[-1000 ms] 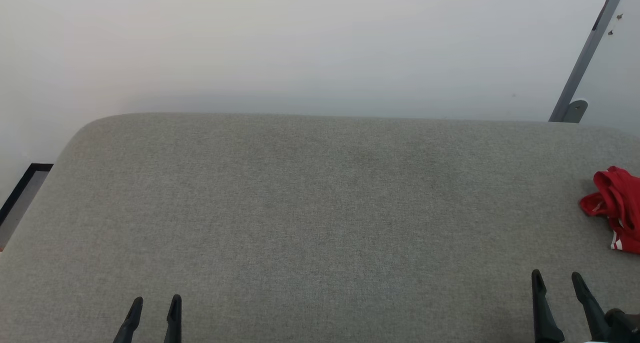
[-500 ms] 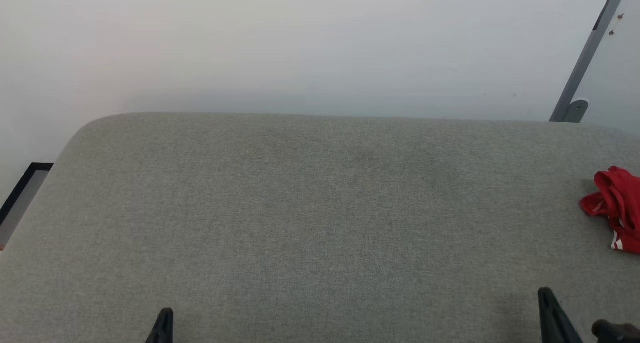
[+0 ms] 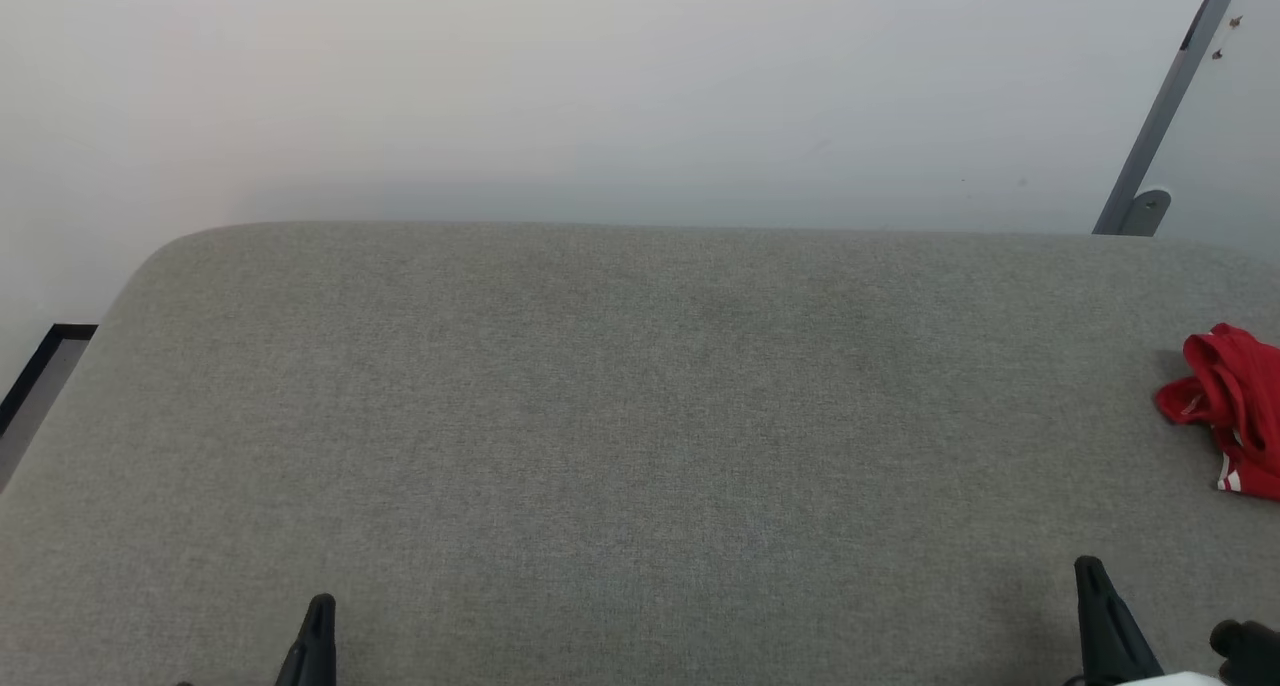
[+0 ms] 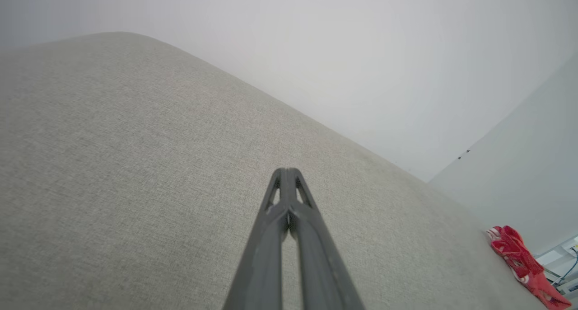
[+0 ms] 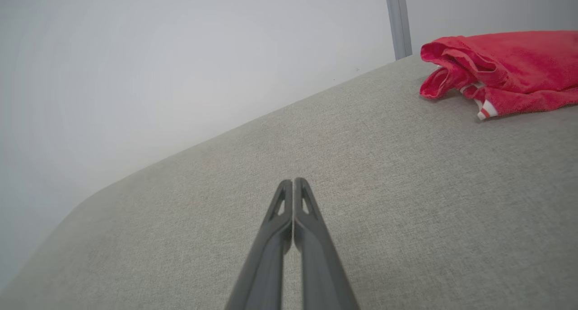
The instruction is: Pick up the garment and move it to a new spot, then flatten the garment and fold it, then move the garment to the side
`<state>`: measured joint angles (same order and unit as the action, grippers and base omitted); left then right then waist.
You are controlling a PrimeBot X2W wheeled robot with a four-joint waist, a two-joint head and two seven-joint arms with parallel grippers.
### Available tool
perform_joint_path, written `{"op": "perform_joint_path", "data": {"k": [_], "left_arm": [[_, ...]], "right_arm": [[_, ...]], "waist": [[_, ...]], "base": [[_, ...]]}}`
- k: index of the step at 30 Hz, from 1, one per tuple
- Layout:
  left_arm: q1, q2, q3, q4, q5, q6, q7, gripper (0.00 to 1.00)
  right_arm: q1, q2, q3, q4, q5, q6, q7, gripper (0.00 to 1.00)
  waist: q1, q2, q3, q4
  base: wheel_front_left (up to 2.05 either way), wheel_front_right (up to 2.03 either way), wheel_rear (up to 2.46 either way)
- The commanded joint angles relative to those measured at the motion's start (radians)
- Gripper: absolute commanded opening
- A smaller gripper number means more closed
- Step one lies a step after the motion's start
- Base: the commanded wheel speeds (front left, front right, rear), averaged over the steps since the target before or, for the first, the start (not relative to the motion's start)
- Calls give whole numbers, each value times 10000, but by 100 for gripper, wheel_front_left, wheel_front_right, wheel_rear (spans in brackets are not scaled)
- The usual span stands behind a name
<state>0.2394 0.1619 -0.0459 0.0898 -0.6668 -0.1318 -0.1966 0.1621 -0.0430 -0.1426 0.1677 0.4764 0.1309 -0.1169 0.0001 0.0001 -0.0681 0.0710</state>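
Far right, the garment lies crumpled on the grey cushion — untouched.

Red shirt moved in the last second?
No. The garment sits at the same offset below the grey post's foot; the slight shift of the whole head view is the camera moving.

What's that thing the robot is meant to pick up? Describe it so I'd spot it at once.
Start with the wide grey cushioned surface before the pale wall. Follow it to its right side, below the slanted grey post: there lies the garment, crumpled in a heap. Its bright red cloth, with white striped trim at one edge, stands out against the grey.
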Motion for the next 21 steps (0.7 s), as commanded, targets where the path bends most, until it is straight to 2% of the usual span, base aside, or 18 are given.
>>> {"op": "perform_joint_path", "data": {"k": [1, 21], "left_arm": [[-333, 36, 102, -78, -340, 8, 78, 0], [-1173, -172, 383, 342, -2796, 7, 771, 0]], "right_arm": [[-311, -49, 5, -118, 400, 0, 57, 0], [-949, -62, 84, 95, 3241, 0, 638, 0]], "waist": [[0, -1, 8, -9], [0, -1, 131, -131]], "base": [[0, 0, 0], [0, 0, 0]]}}
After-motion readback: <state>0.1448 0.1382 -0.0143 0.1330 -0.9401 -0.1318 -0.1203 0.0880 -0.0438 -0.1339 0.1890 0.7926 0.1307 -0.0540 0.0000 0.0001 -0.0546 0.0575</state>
